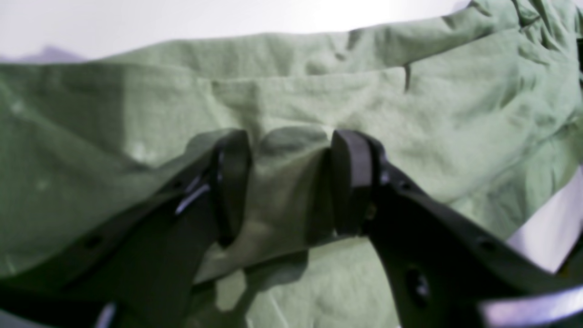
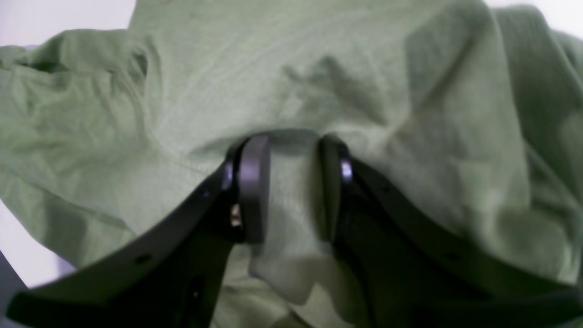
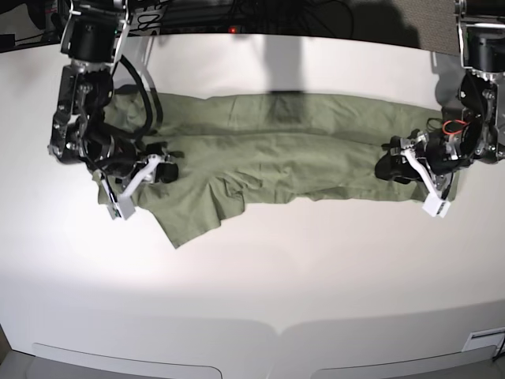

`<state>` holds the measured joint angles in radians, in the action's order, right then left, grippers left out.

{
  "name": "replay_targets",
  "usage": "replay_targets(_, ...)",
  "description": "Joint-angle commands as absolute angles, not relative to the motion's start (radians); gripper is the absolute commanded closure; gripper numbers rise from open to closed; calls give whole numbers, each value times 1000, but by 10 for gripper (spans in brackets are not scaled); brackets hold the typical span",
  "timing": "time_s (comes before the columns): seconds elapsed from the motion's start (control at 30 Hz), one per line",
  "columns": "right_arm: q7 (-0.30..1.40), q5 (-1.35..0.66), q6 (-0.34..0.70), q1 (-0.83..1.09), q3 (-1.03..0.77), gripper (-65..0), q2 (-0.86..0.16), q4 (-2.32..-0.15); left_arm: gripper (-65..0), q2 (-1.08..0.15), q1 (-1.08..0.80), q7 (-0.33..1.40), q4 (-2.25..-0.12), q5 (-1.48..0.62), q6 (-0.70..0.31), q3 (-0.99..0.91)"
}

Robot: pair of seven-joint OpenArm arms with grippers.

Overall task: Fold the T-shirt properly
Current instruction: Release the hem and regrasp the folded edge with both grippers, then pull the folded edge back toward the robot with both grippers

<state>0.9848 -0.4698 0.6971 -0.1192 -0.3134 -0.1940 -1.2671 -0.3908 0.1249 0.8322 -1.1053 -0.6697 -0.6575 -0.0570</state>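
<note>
Green T-shirt (image 3: 276, 162) spread wide across the white table (image 3: 260, 284), stretched from left to right along the far half, creased throughout, with one flap hanging toward the near side at left of centre. Left gripper (image 1: 289, 182) at the right end of the cloth in the base view, low over the table, fingers (image 1: 350, 182) set on either side of a raised fold of fabric; in the left wrist view, a ridge of green cloth filling the gap between the two black pads, pinched there with the jaws only partly drawn in. Right gripper (image 2: 291, 187) at the left end of the cloth in the base view, also down at cloth level; in the right wrist view, a similar ridge of fabric bunched between its pads (image 2: 255, 187), jaws narrowed around it and touching it on both sides. Both grips on the shirt itself, nothing else between the fingers. Rest of the garment lying slack on the table between the two arms, far edge fairly straight, near edge uneven. Wrist views blurred, so seams and fine detail not readable.
</note>
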Motion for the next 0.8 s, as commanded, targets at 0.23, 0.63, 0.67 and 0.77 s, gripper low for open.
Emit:
replay_targets(0.23, 983, -417, 698, -253, -314, -202, -199, -1161, -292, -396, 165, 836, -1095, -508, -551, -52)
replay_targets(0.63, 963, -439, 659, -275, -314, -202, -248, -1162, -292, -397, 216, 823, -1092, -398, -485, -52)
replay_targets(0.67, 966, -471, 662, -281, -314, -202, -256, -1163, -292, -397, 219, 820, -1092, -406, -485, -52)
replay_targets(0.77, 966, -509, 692, -317, -314, -202, -270, -1163, -292, -397, 222, 820, -1094, -458, -485, -52)
